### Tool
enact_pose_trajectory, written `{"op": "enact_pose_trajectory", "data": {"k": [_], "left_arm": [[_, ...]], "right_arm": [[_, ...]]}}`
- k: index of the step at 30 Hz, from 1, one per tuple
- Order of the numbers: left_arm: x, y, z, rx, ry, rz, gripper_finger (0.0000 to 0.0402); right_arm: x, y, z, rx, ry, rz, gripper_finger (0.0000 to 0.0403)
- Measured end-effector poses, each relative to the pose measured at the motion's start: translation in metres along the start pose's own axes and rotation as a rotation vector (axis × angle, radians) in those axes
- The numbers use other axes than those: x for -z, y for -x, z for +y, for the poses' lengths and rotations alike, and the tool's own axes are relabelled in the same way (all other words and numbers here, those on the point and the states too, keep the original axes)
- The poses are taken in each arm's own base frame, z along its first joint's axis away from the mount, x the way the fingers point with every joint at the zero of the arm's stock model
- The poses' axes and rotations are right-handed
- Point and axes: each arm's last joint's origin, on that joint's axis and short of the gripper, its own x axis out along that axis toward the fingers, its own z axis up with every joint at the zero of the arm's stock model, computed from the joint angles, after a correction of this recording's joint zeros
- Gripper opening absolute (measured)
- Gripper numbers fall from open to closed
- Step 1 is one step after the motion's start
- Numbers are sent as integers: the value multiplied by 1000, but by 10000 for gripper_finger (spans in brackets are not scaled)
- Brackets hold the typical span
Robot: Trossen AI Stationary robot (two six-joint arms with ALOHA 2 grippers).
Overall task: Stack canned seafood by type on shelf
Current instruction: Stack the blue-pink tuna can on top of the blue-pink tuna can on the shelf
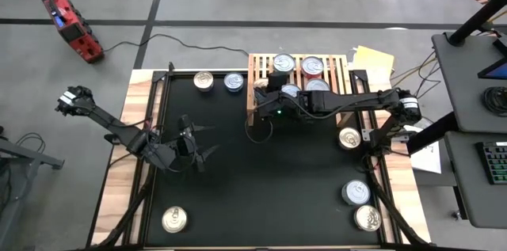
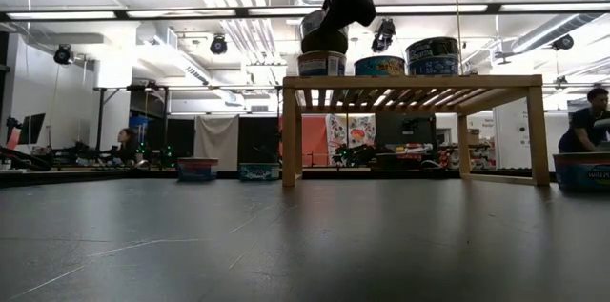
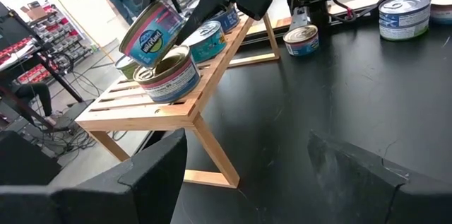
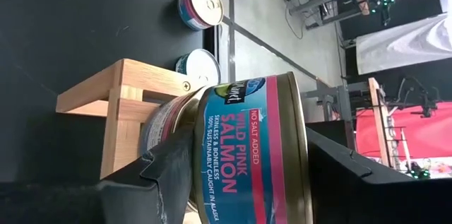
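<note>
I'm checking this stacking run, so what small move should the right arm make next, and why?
Probably level and lower it. The right pincer holds a pink salmon can tilted just above another can at the corner of the wooden shelf, so it needs to sit flat on that can's lid before release. The left pincer waits open over the black mat.

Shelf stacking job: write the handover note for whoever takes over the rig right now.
Right gripper: shut on a pink salmon can, tilted just above another can at the shelf's left end.
Left gripper: open, empty, over the black mat.
Done: several cans on the shelf, including two at the back.
Left: set the held can down; then gather loose cans, two left of the shelf, one front left, three on the right.
</note>
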Motion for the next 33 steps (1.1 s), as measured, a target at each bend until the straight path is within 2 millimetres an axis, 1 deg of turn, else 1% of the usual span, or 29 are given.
{"op": "enact_pose_trajectory", "data": {"k": [6, 19, 23, 29, 33], "left_arm": [[1, 0, 0, 0, -3, 2, 276], [1, 0, 0, 0, -2, 2, 276], [1, 0, 0, 0, 1, 2, 276], [1, 0, 0, 1, 9, 2, 276], [1, 0, 0, 2, 12, 2, 276]], "right_arm": [[0, 1, 0, -14, -41, -7, 220], [1, 0, 0, -26, -56, -11, 253], [1, -2, -3, -46, -82, -29, 256], [4, -7, -9, -31, -101, -25, 251], [4, -8, -11, -22, -112, -33, 255]]}}
